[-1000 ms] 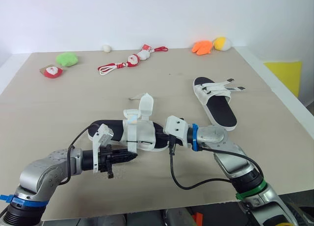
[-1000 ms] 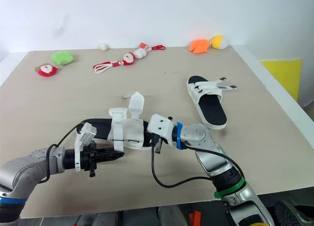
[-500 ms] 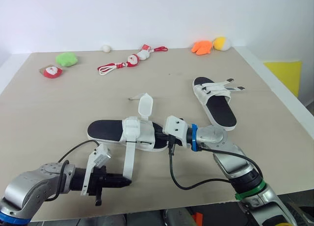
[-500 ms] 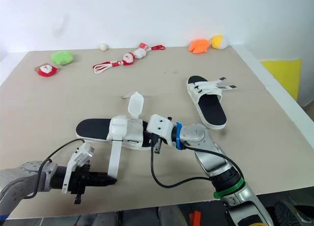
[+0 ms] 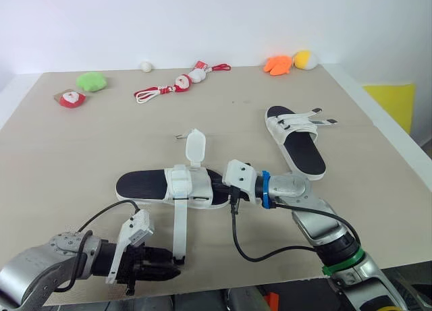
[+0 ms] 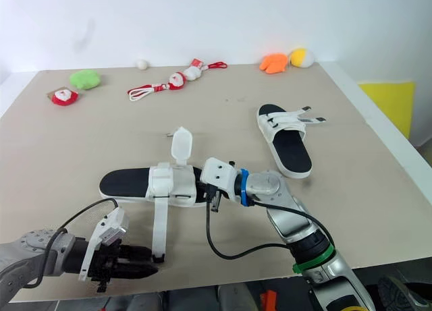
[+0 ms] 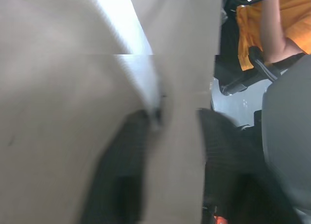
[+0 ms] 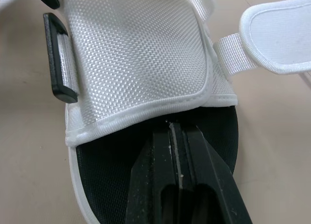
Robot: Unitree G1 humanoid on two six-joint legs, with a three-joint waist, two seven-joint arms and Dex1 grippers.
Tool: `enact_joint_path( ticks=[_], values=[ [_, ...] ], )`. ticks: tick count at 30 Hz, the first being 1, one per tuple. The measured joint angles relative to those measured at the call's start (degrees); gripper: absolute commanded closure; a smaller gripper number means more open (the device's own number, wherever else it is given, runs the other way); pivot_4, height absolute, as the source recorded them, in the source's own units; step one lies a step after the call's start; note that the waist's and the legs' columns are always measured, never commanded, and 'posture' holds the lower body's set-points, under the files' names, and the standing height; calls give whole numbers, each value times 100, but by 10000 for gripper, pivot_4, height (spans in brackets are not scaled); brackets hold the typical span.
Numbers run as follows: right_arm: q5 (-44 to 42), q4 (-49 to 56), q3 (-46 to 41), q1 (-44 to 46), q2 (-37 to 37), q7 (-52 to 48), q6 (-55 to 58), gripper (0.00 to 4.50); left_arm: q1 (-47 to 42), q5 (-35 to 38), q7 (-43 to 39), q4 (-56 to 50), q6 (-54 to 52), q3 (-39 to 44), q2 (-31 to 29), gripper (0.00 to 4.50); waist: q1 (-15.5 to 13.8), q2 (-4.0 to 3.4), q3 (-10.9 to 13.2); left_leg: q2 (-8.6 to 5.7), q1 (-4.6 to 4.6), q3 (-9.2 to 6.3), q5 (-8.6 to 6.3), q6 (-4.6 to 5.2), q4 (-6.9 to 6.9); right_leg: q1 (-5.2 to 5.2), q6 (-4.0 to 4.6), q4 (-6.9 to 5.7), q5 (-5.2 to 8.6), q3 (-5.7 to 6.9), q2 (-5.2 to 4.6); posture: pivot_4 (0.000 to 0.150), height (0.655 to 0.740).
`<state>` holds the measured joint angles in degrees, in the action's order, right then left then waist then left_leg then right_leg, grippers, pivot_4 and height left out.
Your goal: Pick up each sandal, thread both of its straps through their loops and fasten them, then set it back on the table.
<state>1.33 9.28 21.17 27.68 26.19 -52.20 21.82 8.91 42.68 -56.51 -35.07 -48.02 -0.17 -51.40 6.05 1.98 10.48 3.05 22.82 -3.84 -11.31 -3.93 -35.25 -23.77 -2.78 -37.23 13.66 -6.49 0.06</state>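
Tabletop (image 5: 81,142) sandal (image 5: 189,186) shows black loop (image 8: 56,63) in right wrist view.

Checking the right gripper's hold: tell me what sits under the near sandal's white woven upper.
Black footbed runs under the white woven upper; the right gripper meets its hem. Further in is covered.

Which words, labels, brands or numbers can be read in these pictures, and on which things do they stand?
None: no text can be read.
The near sandal, the far sandal and the Santa toy show no legible word, brand or number.
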Motion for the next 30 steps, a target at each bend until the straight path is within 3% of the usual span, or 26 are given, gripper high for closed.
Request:
enact_joint_path(
  ticks=[3, 7, 9, 12, 15, 20, 24, 30],
  values=[
    [16, -30, 12, 9, -7, 0, -19, 45000, 254, -242, 20, -125, 481, 175, -46, 1667, -1, -9, -5, 0, -9, 2, 0, 0, 0, 6, 0, 0, 0, -1, -2, 1500, 7400],
    [15, -29, 26, 5, -3, -4, -50, 45000, 598, -635, 160, -126, 958, 525, -48, 1667, 0, -9, -5, 1, -11, 4, 0, 0, 0, 5, 0, 0, 0, -2, -2, 1500, 7400],
    [12, -26, 29, 3, 14, -26, -73, 45000, 879, -1442, 293, -79, 1865, 576, -92, 1667, -1, -9, -6, 1, -12, 10, -3, -5, 1, 5, 5, 0, 2, -5, -3, 1500, 7400],
    [4, -22, 30, 3, 25, -44, -85, 45000, 1022, -2518, 603, 369, 3423, 696, 124, 1667, -5, -8, -8, 1, -14, 25, -5, -7, 4, 1, 8, 0, 3, -15, -7, 1500, 7400],
    [1, -32, 29, 20, 63, -107, -116, 45000, 814, -4227, 1232, 1430, 6473, 734, 252, 1667, -22, -5, -13, -5, -18, 52, -6, -9, 14, -4, 17, 1, 1, -34, -18, 1500, 7400],
    [-1, -74, 38, 56, 64, -202, -180, 45000, 384, -5593, 2109, 2561, 8981, 724, 335, 1667, -19, 10, -22, -5, -19, 76, -7, -8, 30, -14, 16, 3, 1, -55, -19, 1500, 7400],
    [-1, -140, 62, 138, 56, -280, -184, 45000, 13, -6380, 2703, 2922, 10489, 649, 437, 1667, -23, 15, -25, -1, -20, 78, -7, -7, 38, -17, 11, 2, 0, -56, -15, 1500, 7400],
    [-1, -147, 63, 141, 48, -279, -176, 45000, -160, -6884, 3144, 3110, 11572, 544, 500, 1667, -21, 15, -26, 1, -25, 79, -7, -7, 39, -14, -7, 1, -11, -57, -12, 1500, 7400]
  ],
)
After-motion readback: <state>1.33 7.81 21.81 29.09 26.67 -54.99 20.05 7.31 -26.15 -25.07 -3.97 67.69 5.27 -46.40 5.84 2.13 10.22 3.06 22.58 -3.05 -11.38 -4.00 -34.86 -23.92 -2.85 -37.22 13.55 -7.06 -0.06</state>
